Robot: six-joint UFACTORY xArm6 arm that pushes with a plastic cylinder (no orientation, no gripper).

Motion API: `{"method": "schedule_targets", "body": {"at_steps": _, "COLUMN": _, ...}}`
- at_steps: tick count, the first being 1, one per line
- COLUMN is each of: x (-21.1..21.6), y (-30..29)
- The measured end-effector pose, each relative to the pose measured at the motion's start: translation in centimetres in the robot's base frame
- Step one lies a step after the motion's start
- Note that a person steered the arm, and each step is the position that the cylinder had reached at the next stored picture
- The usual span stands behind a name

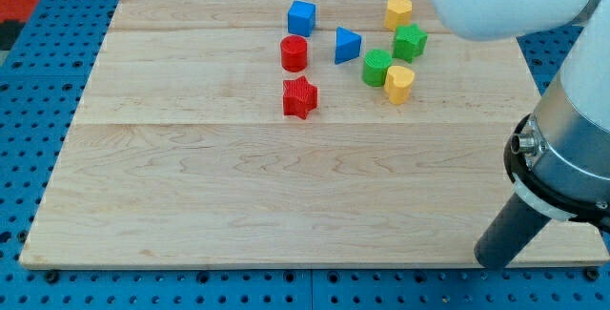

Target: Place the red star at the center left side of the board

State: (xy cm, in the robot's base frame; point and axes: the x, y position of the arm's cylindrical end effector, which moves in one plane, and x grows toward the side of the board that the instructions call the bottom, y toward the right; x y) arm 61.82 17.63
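Nothing is done yet: the red star [299, 97] sits near the board [191, 205] centre, below the red cylinder [294, 53]. My tip [492, 258], a bare rod with no claw to open or close, rests far down-right of the star.

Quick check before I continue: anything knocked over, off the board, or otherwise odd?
Nothing stands out. All eight blocks, including the red star, sit flat on the board. My tip is at the view's bottom right, far from them.

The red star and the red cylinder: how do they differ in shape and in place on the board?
The red star has points all around its outline; the red cylinder is round with a flat top. The star lies nearer the view's bottom, apart from other blocks; the cylinder lies above it, close under the blue cube. Both are red and stand far from my tip, at the view's bottom right.
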Motion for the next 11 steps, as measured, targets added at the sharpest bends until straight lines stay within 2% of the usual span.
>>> {"method": "schedule_targets", "body": {"at_steps": 2, "x": -1.6, "y": 1.0}}
{"method": "schedule_targets", "body": {"at_steps": 3, "x": -8.7, "y": 1.1}}
{"method": "schedule_targets", "body": {"at_steps": 5, "x": -19.6, "y": -11.7}}
{"method": "schedule_targets", "body": {"at_steps": 6, "x": -22.5, "y": -20.4}}
{"method": "schedule_targets", "body": {"at_steps": 7, "x": -24.0, "y": -27.8}}
{"method": "schedule_targets", "body": {"at_steps": 8, "x": -22.9, "y": -31.1}}
{"method": "schedule_targets", "body": {"at_steps": 9, "x": -21.4, "y": -26.6}}
{"method": "schedule_targets", "body": {"at_steps": 10, "x": -20.0, "y": -33.8}}
{"method": "schedule_targets", "body": {"at_steps": 11, "x": -17.5, "y": -30.7}}
